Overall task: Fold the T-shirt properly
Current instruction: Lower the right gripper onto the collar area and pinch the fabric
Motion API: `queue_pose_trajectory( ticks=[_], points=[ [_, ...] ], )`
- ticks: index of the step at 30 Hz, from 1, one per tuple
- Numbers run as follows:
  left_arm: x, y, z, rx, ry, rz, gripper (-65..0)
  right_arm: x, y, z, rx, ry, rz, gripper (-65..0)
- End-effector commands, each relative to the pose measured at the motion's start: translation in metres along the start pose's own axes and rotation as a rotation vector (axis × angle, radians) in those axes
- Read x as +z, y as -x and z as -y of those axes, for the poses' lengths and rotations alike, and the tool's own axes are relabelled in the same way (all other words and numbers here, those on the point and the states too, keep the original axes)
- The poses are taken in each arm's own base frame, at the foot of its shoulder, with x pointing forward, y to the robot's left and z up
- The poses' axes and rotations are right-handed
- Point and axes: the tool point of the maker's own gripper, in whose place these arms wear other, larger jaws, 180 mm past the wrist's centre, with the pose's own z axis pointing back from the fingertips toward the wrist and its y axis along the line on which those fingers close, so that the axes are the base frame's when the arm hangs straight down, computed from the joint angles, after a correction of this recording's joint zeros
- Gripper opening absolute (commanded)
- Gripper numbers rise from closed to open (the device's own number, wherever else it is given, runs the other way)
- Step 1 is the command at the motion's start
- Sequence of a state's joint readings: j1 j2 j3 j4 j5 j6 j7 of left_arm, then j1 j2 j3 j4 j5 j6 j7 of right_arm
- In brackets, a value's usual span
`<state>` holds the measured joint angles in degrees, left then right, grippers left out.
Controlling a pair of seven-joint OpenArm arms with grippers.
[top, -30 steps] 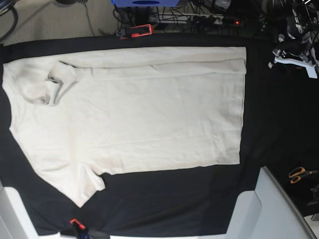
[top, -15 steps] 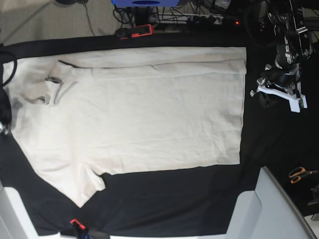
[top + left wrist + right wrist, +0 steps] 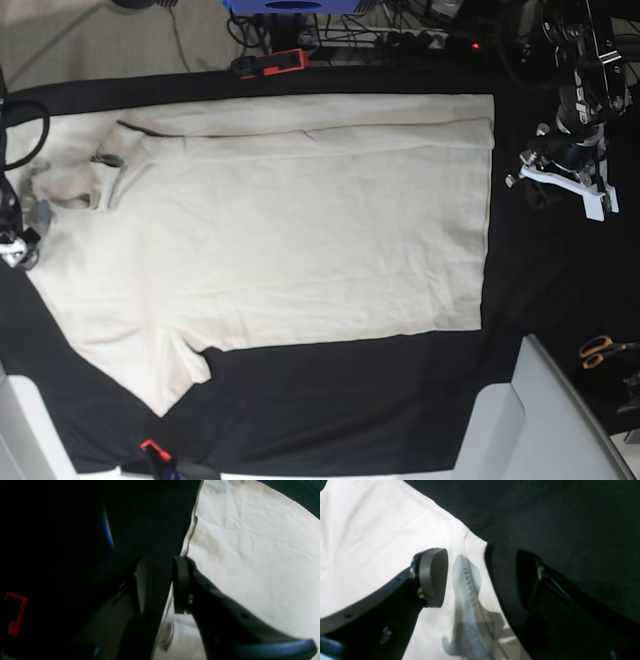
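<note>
The T-shirt point(image 3: 270, 230) lies flat on the black tablecloth point(image 3: 350, 400), top edge folded over.

Black left claw point(image 3: 162, 585) with screw holes, grey-padded right claw point(image 3: 482, 577), white bracket, black cables

Right end effector point(image 3: 482, 577) jaws wide apart; left end effector point(image 3: 162, 585) narrowly parted.

- No words, brands, labels or numbers can be read anywhere.
- A red angular mark point(image 3: 15, 613) shows in the left wrist view, unreadable.
</note>
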<state>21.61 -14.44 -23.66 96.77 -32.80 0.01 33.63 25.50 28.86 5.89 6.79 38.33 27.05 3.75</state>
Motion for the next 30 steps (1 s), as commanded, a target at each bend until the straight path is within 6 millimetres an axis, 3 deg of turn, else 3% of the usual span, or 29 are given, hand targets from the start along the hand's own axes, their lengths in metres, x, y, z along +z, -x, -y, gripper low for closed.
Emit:
queue_pose_trajectory(
  ticks=[1,8,17,22,25,29,30],
  points=[
    [0.002,-0.014,0.000,-0.013,0.005,0.045,-47.7,0.000,-0.024,-0.004,0.008,-0.018,0.050,-24.3],
    [0.002,-0.015,0.000,-0.013,0.005,0.046,-47.7,-0.001,-0.021,-0.007,0.006,-0.025,0.047,-24.3],
    [0.002,-0.015,0.000,-0.014,0.006,0.046,-47.7,-0.007,-0.022,-0.035,0.038,-0.088,0.005,-24.3],
    [0.002,-0.014,-0.001,-0.012,0.002,0.045,-47.7,-0.008,-0.025,-0.036,0.040,-0.087,0.011,-25.5],
    [0.002,-0.014,-0.001,-0.012,0.002,0.045,-47.7,-0.008,-0.025,-0.036,0.039,-0.085,0.011,-33.8],
    [0.002,-0.014,-0.001,-0.012,0.002,0.045,-47.7,-0.008,-0.025,-0.036,0.039,-0.085,0.012,-57.8],
    [0.002,-0.014,-0.001,-0.012,0.002,0.045,-47.7,-0.008,-0.025,-0.036,0.039,-0.085,0.012,-60.5]
  ],
)
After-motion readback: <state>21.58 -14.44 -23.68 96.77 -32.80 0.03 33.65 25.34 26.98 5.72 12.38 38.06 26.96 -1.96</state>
